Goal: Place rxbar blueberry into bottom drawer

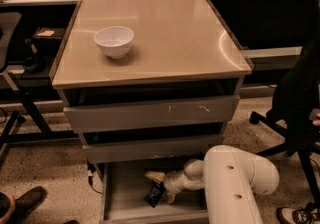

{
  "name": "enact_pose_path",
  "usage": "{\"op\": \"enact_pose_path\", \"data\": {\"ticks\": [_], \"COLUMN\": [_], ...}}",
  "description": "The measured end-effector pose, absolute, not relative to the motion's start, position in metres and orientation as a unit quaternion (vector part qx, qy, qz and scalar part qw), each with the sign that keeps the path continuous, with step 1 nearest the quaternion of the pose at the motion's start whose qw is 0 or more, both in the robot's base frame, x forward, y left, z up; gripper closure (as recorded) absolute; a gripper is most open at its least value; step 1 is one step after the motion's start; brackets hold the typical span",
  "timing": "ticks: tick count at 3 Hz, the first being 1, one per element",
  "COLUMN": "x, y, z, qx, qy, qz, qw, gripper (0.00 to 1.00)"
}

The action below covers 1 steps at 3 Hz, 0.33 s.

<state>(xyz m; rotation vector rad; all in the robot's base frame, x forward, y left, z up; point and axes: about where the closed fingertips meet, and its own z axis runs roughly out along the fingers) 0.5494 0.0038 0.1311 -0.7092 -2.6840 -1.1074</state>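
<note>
Gripper [161,187] in open bottom drawer [122,193], speckled floor [47,168], perhaps terrazzo

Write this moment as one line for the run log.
gripper: inside open bottom drawer | snack bar: in drawer, at gripper tip | white bowl: on cabinet top

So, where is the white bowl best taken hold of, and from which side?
Probably pinch its thin rim, coming from above: the white bowl stands upright, mouth up, on the cabinet top, and its wall curves under. The gripper is down in the open bottom drawer.
</note>
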Motion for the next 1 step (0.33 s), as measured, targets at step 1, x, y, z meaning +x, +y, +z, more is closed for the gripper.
{"op": "enact_pose_path", "data": {"ticks": [1], "x": [0.5494], "y": [0.0038], "z": [0.1311], "qx": [-0.237], "qy": [-0.895], "qz": [-0.369], "qw": [0.076], "gripper": [0.0]}}
